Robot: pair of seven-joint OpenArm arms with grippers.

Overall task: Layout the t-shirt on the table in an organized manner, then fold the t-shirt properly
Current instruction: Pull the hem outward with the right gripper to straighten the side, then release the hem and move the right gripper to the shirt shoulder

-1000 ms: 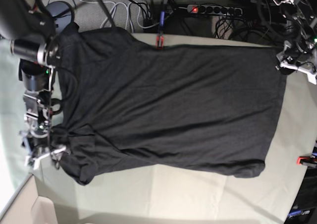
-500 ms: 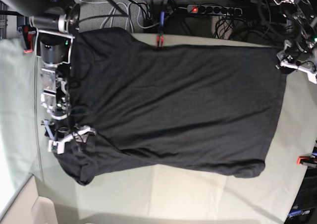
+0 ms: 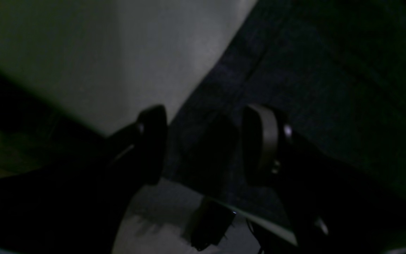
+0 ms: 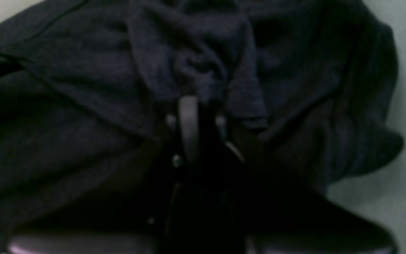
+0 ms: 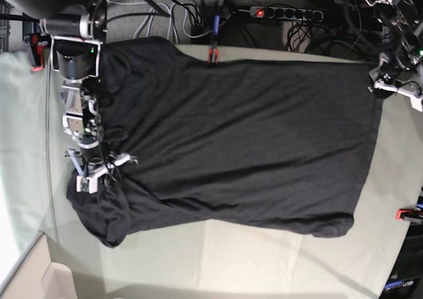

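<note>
The dark t-shirt [image 5: 238, 140] lies spread flat across the table [image 5: 264, 253], with its sleeve end bunched at the left. My right gripper [image 5: 99, 171] is at that left end, closing on a pinch of bunched shirt fabric [image 4: 196, 67]; its fingers [image 4: 188, 123] are nearly together. My left gripper [image 5: 388, 82] is at the shirt's far right corner. In the left wrist view the left gripper [image 3: 206, 144] is open, one finger [image 3: 263, 141] on the shirt [image 3: 312, 88] and the other over the table [image 3: 118, 53], with the hem corner between them.
A red clamp [image 5: 213, 54] holds the table cover at the far edge, another [image 5: 406, 214] is at the right edge. A power strip [image 5: 284, 12] and cables lie behind the table. A pale box [image 5: 39, 279] sits at the bottom left.
My right gripper has moved down and inward over the shirt, closing on the sleeve fabric. The left gripper and the shirt's right end have not moved.
</note>
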